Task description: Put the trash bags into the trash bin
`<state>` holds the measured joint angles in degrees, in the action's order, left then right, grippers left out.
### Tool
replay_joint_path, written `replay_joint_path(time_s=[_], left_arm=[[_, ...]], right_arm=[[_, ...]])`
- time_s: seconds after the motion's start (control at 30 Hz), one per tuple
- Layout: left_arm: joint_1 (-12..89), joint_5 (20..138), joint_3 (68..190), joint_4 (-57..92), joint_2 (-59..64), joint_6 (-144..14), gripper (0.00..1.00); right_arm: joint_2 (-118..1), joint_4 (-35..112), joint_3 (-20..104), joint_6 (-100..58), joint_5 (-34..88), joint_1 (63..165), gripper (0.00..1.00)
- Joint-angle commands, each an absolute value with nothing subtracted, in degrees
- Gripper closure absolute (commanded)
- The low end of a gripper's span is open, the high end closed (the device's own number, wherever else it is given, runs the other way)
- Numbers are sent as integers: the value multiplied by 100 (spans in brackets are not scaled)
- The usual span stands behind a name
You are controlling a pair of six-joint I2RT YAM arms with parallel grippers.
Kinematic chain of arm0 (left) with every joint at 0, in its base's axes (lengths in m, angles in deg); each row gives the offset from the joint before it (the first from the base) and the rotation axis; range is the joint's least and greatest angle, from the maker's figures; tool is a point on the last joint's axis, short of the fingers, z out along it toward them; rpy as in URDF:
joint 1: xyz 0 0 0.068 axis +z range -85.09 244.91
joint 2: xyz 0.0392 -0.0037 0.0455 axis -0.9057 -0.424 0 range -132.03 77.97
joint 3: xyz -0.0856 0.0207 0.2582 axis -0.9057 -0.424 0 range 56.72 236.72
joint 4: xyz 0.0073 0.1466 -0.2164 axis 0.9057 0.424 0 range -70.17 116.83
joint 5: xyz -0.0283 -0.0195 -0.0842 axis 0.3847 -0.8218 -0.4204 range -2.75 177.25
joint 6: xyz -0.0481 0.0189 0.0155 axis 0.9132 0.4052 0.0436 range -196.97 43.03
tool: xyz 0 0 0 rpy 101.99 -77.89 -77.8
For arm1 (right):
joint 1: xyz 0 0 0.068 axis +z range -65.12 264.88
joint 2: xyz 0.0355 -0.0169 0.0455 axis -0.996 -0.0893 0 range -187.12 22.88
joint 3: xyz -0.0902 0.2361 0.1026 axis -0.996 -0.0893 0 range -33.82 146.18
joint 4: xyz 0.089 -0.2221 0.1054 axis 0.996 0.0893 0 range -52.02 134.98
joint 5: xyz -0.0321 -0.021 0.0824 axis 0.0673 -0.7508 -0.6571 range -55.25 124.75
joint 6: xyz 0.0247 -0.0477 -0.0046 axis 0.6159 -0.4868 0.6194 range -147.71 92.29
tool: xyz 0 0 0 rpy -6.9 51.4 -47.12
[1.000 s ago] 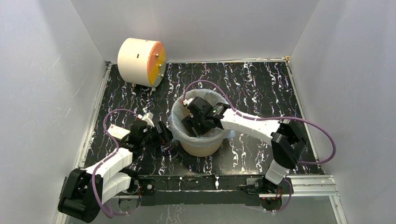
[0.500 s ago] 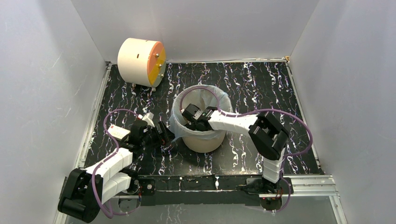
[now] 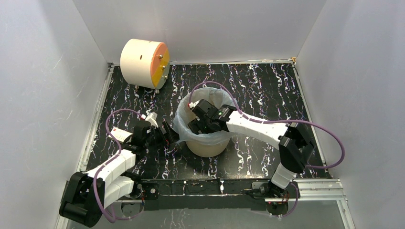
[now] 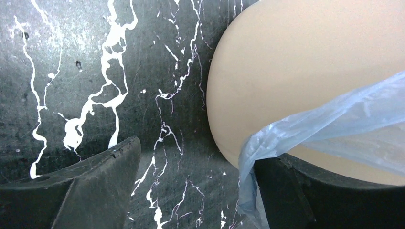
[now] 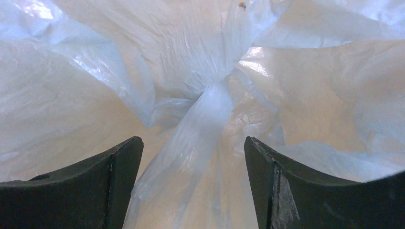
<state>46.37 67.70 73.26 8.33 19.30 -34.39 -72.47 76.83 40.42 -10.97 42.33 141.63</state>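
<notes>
Trash bin [image 3: 208,146] is sitting upright around the middle of the tabletop [image 3: 272,86], slightly toward the near edge.

Trash bag [image 3: 181,125] is sitting in the bin. The pale blue film is lining the inside and folding out over the rim, bulging most on the left side.

Right pincer [image 3: 197,128] is reaching down into the bin mouth from the right.
- In the right wrist view the pincer [image 5: 193,186] is standing wide open.
- Crumpled bag film [image 5: 191,62] is filling the frame.
- A twisted strand of film is running down between the two fingers [image 5: 95,186]. I can't tell whether it is touching either one.
- It is gripping nothing.

Left pincer [image 3: 170,136] is sitting low on the tabletop, just beside the bin's left wall.
- In the left wrist view this pincer [image 4: 196,191] is also gaping open, with bare tabletop [image 4: 71,71] showing between the fingers.
- The beige bin wall [image 4: 305,67] is right in front of it.
- The hanging edge of the bag [image 4: 334,124] is draping down the wall and ending against the inner side of one finger [image 4: 305,200].
- The other finger is well clear of the film, so nothing is clamped.

Cream drum with the orange face [image 3: 143,62] is sitting at the far left corner, well apart from the bin.

Purple cables [image 3: 329,143] are looping off both arms.
</notes>
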Motion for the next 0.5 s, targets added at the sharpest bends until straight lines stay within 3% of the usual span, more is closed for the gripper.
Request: replay_joint_path(time_s=[0.0, 0.47], left_arm=[[4636, 6703, 7585, 902, 1935, -3524, 16], [4633, 6712, 7396, 812, 1896, -3531, 16]], right_arm=[[-7027, 7639, 4323, -1082, 4302, 14171, 13], [-7211, 7412, 4141, -763, 4569, 14171, 11]])
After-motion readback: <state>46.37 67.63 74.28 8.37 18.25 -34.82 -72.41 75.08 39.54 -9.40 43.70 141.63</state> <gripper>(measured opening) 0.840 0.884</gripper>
